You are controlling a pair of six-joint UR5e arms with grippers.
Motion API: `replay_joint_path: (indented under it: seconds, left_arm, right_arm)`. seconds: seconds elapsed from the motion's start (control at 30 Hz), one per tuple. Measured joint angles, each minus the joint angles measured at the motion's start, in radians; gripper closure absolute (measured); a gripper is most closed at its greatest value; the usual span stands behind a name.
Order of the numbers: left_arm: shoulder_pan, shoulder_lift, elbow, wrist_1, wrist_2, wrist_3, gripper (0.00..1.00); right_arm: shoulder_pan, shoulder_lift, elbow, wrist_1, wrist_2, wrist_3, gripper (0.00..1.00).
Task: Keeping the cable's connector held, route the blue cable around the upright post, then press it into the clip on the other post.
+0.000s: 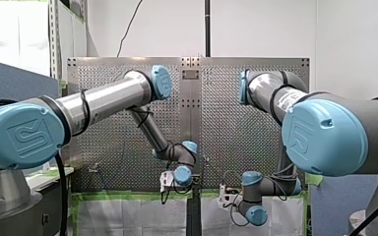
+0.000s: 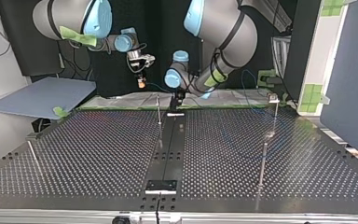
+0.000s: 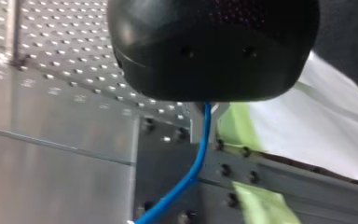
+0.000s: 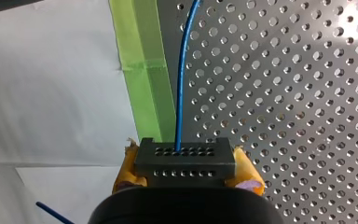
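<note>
My right gripper (image 4: pixel 189 179) has its yellow pads (image 4: pixel 249 175) shut on the black connector (image 4: pixel 185 158). The blue cable (image 4: pixel 182 74) leaves the connector's face and runs ahead over the perforated plate. In the top view this gripper (image 2: pixel 141 83) hangs behind the table's far edge. My left gripper (image 2: pixel 177 97) sits low at the far edge, at the centre strip. Its black body covers the top middle of the left wrist view, and the blue cable (image 3: pixel 200 154) comes out from between its closely flanking metal fingertips (image 3: pixel 196 123). A thin upright post (image 2: pixel 159 112) stands just beside it. A clip-topped post (image 2: pixel 274 109) stands at the top view's right.
Another thin post (image 2: pixel 262 163) stands nearer the camera at the top view's right, and a short clip post (image 2: pixel 32 149) at its left. Green tape (image 4: pixel 149 70) and white sheeting (image 4: pixel 51 93) border the table's far edge. A grey board (image 2: pixel 42 95) lies beyond the left corner.
</note>
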State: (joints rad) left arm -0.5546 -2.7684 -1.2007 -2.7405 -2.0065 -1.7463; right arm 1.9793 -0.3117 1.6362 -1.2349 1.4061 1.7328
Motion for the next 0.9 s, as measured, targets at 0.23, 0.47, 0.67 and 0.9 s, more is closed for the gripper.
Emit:
replay_joint_path:
  seconds: [0.23,0.47,0.67,0.9]
  left_arm:
    - [-0.017,0.051,-0.042,0.029,-0.032,-0.007,1.0]
    - [-0.024,0.101,-0.105,0.09,-0.039,-0.007,1.0]
    - [-0.032,0.12,-0.159,0.144,-0.062,-0.007,1.0]
    - [-0.058,0.139,-0.215,0.2,-0.085,-0.007,1.0]
  right_arm:
    - [-0.01,0.0,0.0,0.0,0.002,0.001,1.0]
    - [-0.023,-0.001,0.0,-0.003,0.001,0.008,1.0]
    - [-0.034,-0.001,0.001,0.0,0.002,0.017,1.0]
    - [-0.045,-0.003,0.027,-0.021,0.004,0.013,1.0]
